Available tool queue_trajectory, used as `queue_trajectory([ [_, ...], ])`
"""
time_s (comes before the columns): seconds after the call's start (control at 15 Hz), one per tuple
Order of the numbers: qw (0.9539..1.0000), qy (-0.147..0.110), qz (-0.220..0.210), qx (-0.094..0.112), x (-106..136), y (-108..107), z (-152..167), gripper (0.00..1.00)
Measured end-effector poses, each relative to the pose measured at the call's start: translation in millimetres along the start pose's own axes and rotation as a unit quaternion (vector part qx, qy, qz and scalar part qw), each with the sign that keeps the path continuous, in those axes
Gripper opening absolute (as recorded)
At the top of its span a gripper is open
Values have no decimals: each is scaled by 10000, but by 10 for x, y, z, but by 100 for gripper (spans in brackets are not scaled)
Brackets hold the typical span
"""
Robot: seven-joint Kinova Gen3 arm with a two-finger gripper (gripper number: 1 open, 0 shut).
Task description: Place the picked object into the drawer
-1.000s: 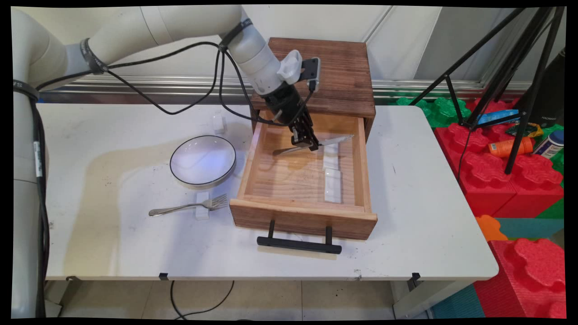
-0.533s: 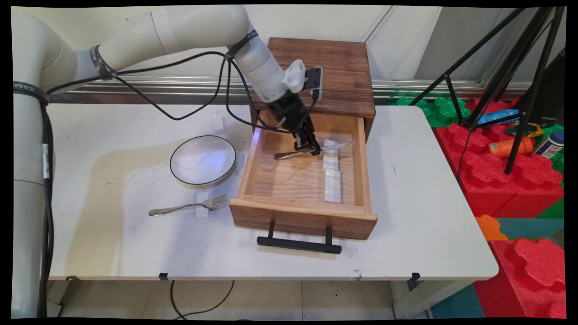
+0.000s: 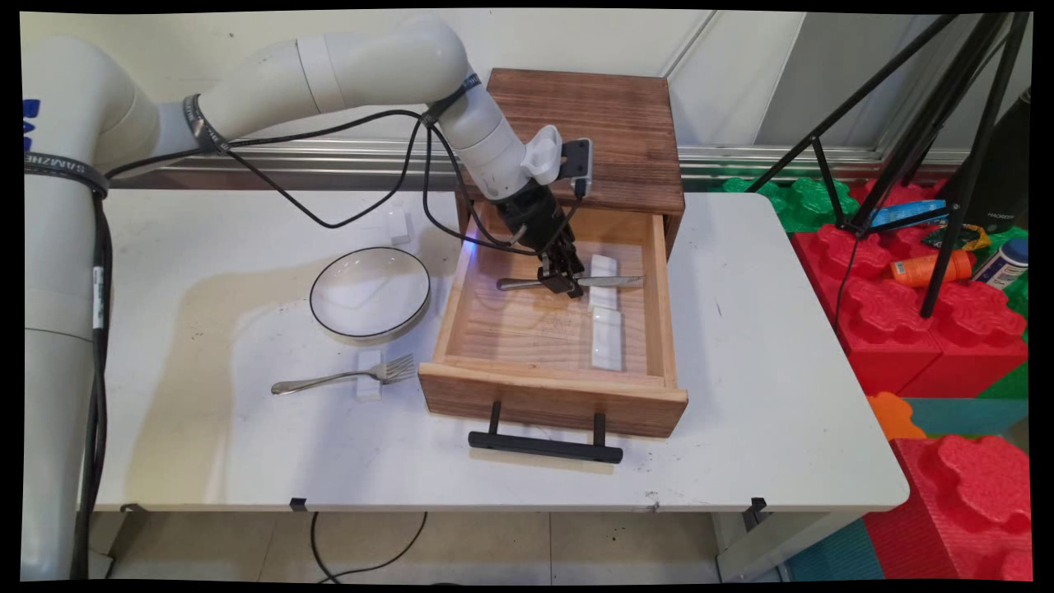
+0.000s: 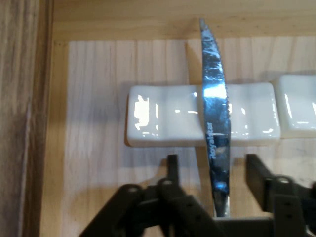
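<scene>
We are looking at a knife [image 4: 216, 123] lying across a white rest [image 4: 163, 121] in the open drawer [image 3: 465, 280] at the bench's [image 3: 774, 395] far edge. Its long axis is running between our fingers [image 4: 172, 170], which are standing apart, gripping nothing. A second rest [image 3: 608, 338] is lying nearer the drawer front.

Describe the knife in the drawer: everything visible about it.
The knife is a shiny metal table knife with a serrated edge and lettering on its blade. It lies roughly level across the far part of the open wooden drawer, its blade resting over a white ceramic rest, tip towards the drawer's right wall, handle towards the left. The pincer straddles it near the blade's base, fingers apart on either side.
</scene>
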Motion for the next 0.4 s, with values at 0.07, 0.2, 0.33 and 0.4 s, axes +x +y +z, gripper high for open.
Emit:
queue_trajectory([
  [0.07,10000,1,-1,5,-1,-5,13,100],
  [0.2,10000,12,-6,35,1,-19,34,100],
  [0.33,10000,28,-8,67,8,-32,42,100],
  [0.4,10000,40,-7,84,12,-37,41,100],
])
